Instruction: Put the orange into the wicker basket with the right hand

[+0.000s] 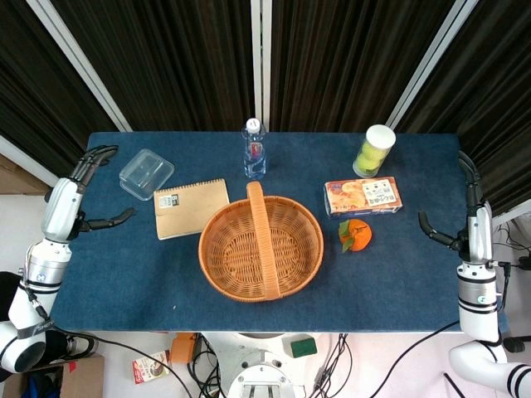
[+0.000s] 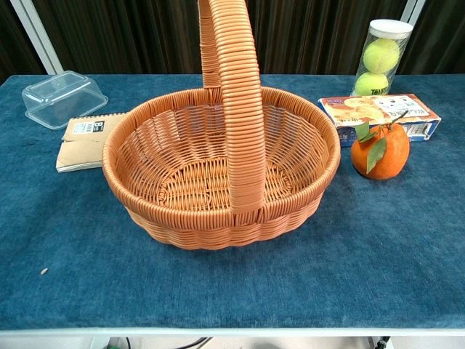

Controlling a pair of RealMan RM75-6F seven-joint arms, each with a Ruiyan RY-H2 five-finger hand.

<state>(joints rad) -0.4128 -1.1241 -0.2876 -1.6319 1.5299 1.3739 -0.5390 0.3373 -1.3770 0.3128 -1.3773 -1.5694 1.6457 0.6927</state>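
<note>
The orange (image 1: pixel 357 235) (image 2: pixel 380 150), with green leaves on its stem, sits on the blue table right of the wicker basket (image 1: pixel 260 246) (image 2: pixel 218 163), a short gap between them. The basket is empty and its tall handle runs front to back. My right hand (image 1: pixel 467 205) hangs open at the table's right edge, well to the right of the orange, holding nothing. My left hand (image 1: pixel 86 184) is open at the table's left edge, fingers spread. Neither hand appears in the chest view.
A snack box (image 1: pixel 362 197) (image 2: pixel 381 113) lies just behind the orange. A tube of tennis balls (image 1: pixel 374 150) (image 2: pixel 379 57) stands behind it. A water bottle (image 1: pixel 254 149), a notebook (image 1: pixel 191 207) (image 2: pixel 86 140) and a clear plastic box (image 1: pixel 146 173) (image 2: pixel 64 98) sit farther left.
</note>
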